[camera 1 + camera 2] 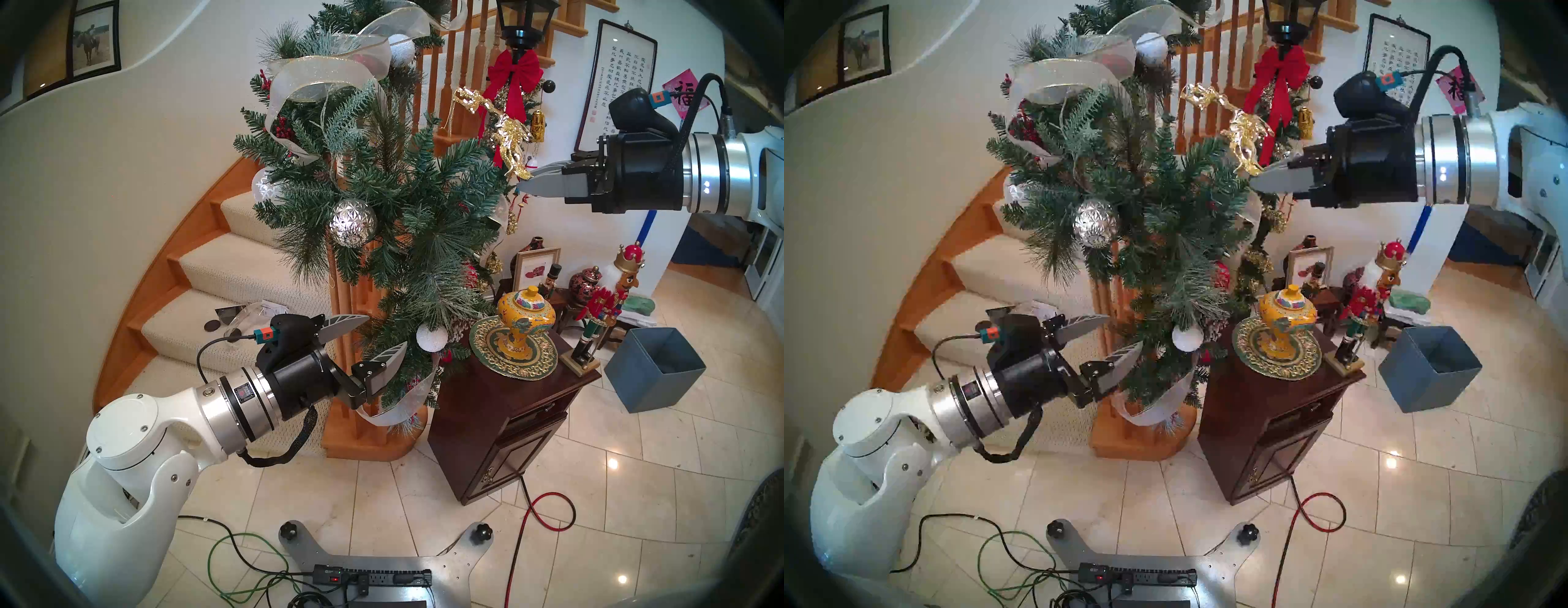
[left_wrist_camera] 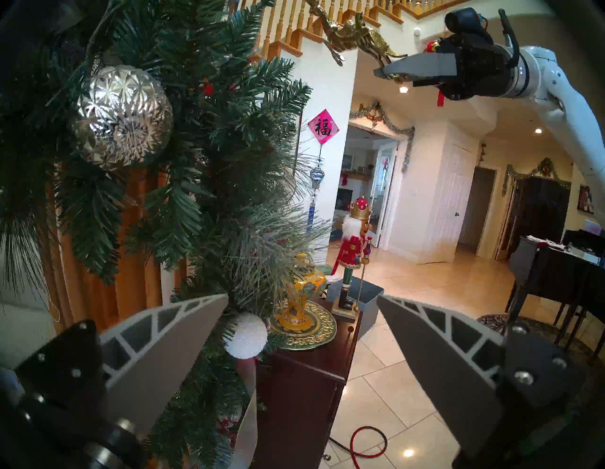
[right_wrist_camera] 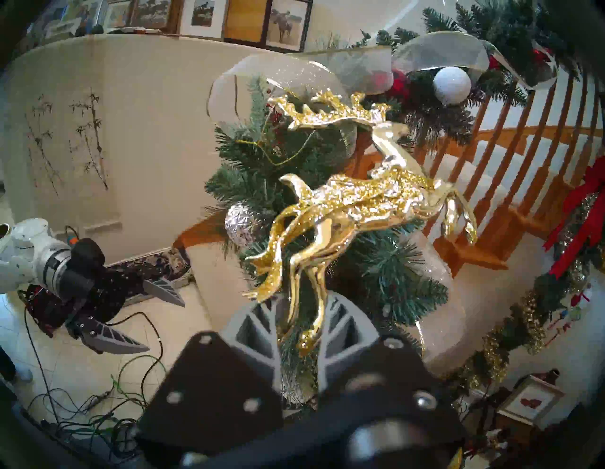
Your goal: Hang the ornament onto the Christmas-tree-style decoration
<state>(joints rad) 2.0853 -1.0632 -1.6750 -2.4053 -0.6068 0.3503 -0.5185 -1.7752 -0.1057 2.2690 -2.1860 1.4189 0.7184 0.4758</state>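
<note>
Your left tool (image 1: 365,339) sat nearest the camera, spread wide and empty by the garland (image 1: 382,191) base. Right tool (image 1: 526,180) was clenched on the reindeer ornament's (image 1: 505,131) hind legs, at the garland's upper right edge. Risk: string loop (image 3: 278,150) hung slack, could miss or snag a branch.

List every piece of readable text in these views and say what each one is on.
"福": on the pink diamond-shaped hanging on the white wall, clearest in the left wrist view.
Framed calligraphy scroll by the staircase: columns of Chinese characters, too small to read.
Small red display on the left arm's wrist ring: blurred, unreadable.
Power strip on the floor base: label too small to read.
No other text is legible.
</note>
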